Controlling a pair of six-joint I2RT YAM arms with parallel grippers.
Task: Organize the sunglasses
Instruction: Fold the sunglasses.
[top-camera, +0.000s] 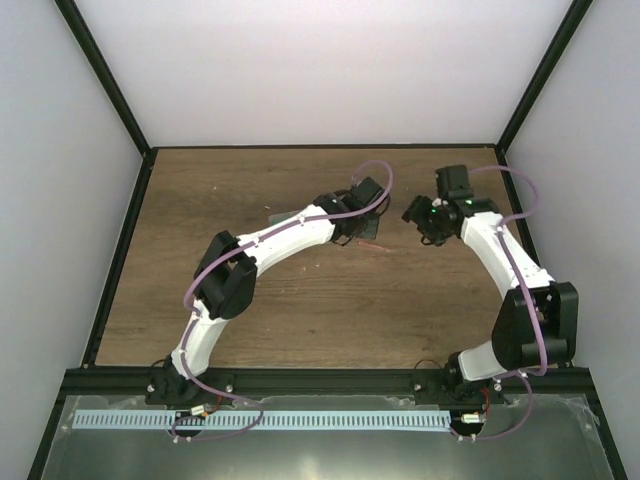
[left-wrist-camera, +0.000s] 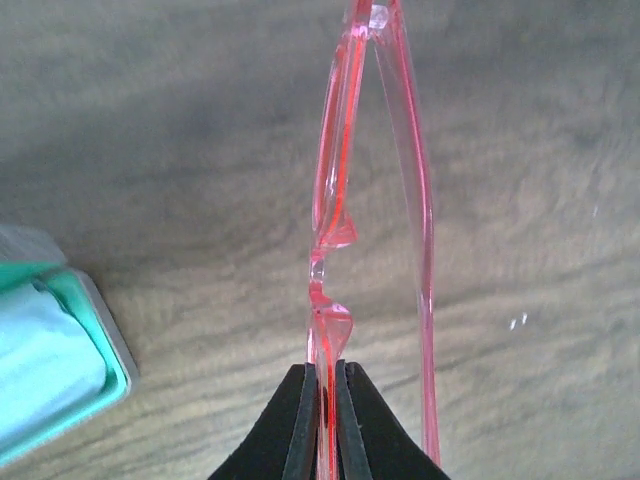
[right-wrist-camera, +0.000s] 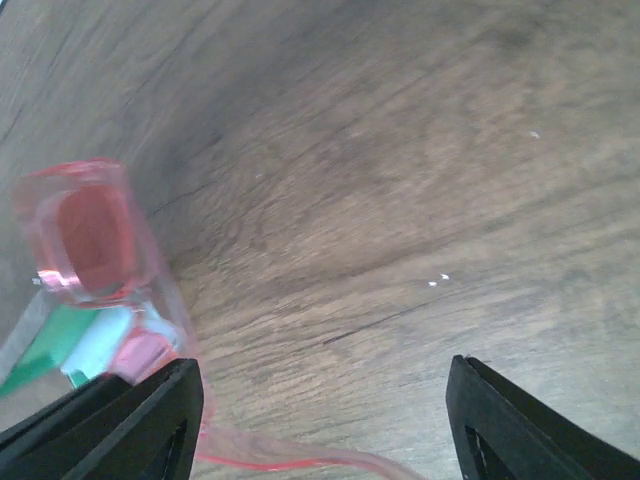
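The sunglasses (left-wrist-camera: 335, 200) have a thin, clear red frame and slim red arms. My left gripper (left-wrist-camera: 325, 400) is shut on the frame near the nose bridge and holds it edge-on just above the wooden table. In the top view the glasses (top-camera: 374, 243) show as a faint red line beside the left gripper (top-camera: 362, 218). My right gripper (right-wrist-camera: 320, 420) is open and empty, its left finger (right-wrist-camera: 130, 420) close beside a lens of the glasses (right-wrist-camera: 90, 230) and one trailing arm. In the top view the right gripper (top-camera: 418, 215) faces the left one.
The open grey case (left-wrist-camera: 105, 340) with green lining lies at the left and holds a light-blue cloth (left-wrist-camera: 40, 360). It peeks out under the left arm (top-camera: 283, 217) and shows in the right wrist view (right-wrist-camera: 45, 355). Black frame posts and white walls border the table (top-camera: 300, 300).
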